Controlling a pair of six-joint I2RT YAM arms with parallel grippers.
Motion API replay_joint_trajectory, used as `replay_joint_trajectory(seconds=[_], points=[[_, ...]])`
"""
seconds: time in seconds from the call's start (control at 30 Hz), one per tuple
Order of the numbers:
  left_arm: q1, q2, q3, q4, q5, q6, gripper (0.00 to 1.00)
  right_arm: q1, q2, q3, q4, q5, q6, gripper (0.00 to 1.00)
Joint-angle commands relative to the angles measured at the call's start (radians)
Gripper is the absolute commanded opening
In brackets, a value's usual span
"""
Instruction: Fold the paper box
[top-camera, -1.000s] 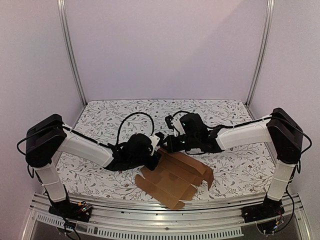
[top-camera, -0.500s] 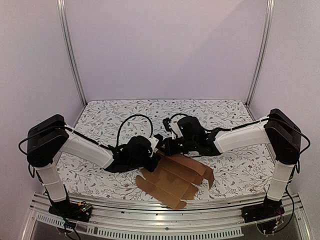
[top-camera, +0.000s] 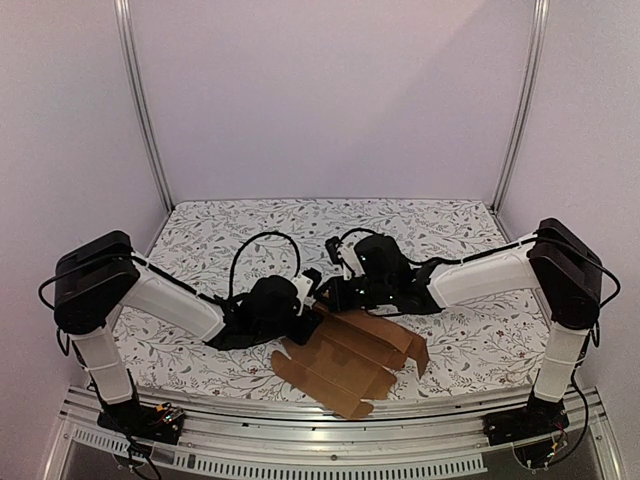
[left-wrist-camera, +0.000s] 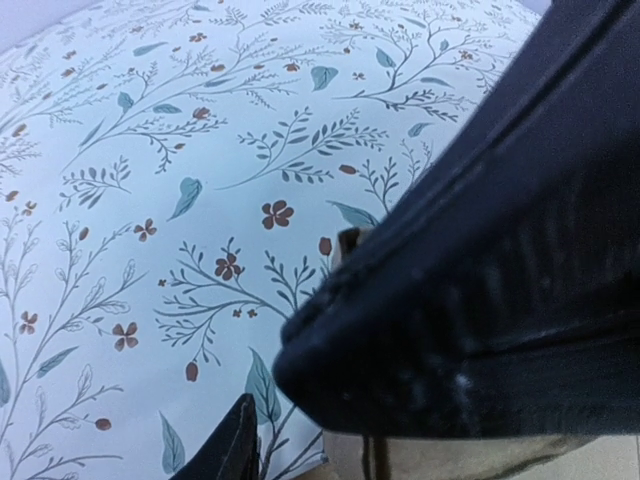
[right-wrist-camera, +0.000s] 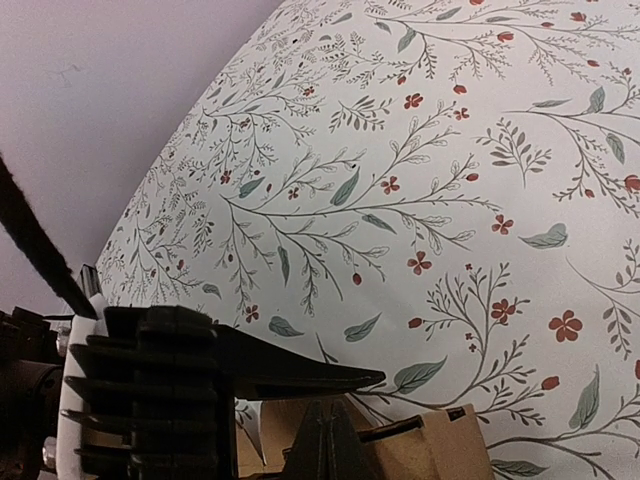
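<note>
The paper box lies as a flat brown creased sheet near the table's front edge, its right-hand flaps raised a little. Both grippers meet at its far left corner. My left gripper comes in from the left. In its wrist view one finger stands apart from the box edge, and the other finger is hidden behind the right arm's dark body. My right gripper has its fingertips pressed together at the box's far edge. Whether card is pinched between them I cannot tell.
The floral tablecloth covers the table between white walls with metal posts. Black cables loop above both wrists. The metal rail runs along the front, just below the box.
My left gripper's jaws have parted and it has drawn back slightly to the left. The right gripper has stayed at the box's far corner.
</note>
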Motion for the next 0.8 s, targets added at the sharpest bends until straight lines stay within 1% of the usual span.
replay_joint_trajectory(seconds=[0.0, 0.23, 0.37, 0.63, 0.77], points=[[-0.003, 0.022, -0.028, 0.104, 0.012, -0.011, 0.4, 0.006, 0.023, -0.042, -0.05, 0.017, 0.008, 0.0], [-0.003, 0.048, -0.049, 0.198, 0.05, -0.018, 0.45, 0.008, 0.008, -0.057, -0.032, 0.019, 0.013, 0.0], [-0.003, 0.06, -0.069, 0.263, 0.044, -0.035, 0.48, 0.008, 0.003, -0.063, -0.023, 0.018, 0.019, 0.0], [-0.002, 0.107, -0.093, 0.383, 0.021, -0.058, 0.46, 0.007, -0.007, -0.078, -0.002, 0.023, 0.055, 0.0], [-0.001, 0.121, -0.121, 0.478, -0.005, -0.06, 0.46, 0.008, -0.016, -0.085, 0.002, 0.027, 0.063, 0.0]])
